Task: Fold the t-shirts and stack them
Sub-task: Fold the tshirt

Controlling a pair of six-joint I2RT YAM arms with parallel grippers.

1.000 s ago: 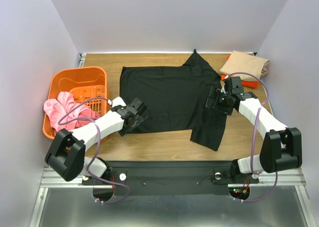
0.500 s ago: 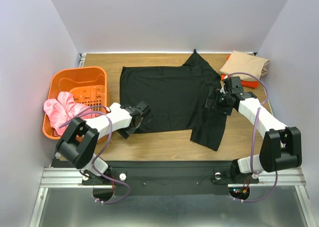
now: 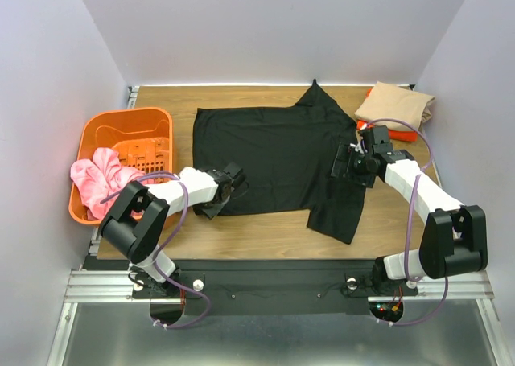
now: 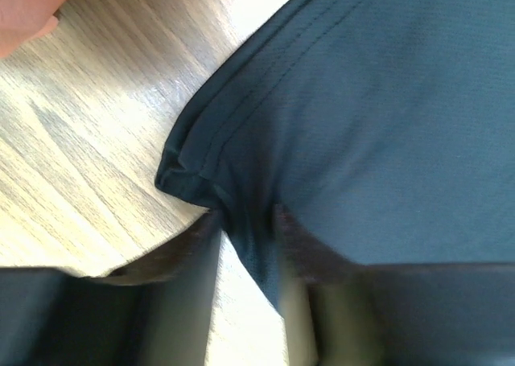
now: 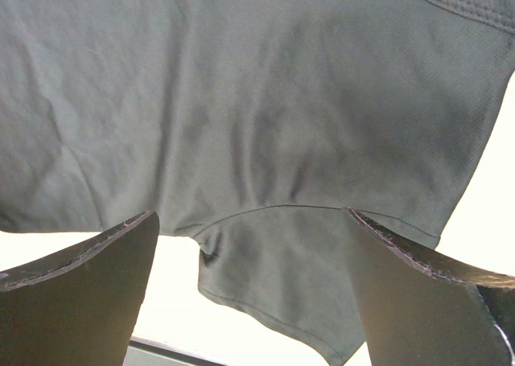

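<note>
The black t-shirt (image 3: 273, 153) lies spread flat on the wooden table (image 3: 265, 233). My left gripper (image 3: 233, 181) sits at its near left hem corner. In the left wrist view the gripper (image 4: 245, 221) pinches a puckered fold of the black t-shirt (image 4: 386, 125) beside the stitched hem. My right gripper (image 3: 342, 161) hovers open over the shirt's right side. In the right wrist view its fingers (image 5: 80, 285) stand wide apart above the sleeve seam of the black t-shirt (image 5: 241, 100). A folded tan t-shirt (image 3: 394, 103) lies on an orange t-shirt (image 3: 405, 130) at the back right.
An orange plastic basket (image 3: 121, 123) stands at the left edge with a pink cloth (image 3: 100, 177) hanging over its near side. Grey walls close in the table on three sides. Bare wood shows along the near edge.
My left gripper moved down onto the shirt's near left corner and its jaws closed in on the cloth. The left arm's elbow swung inward. The right arm has not moved.
</note>
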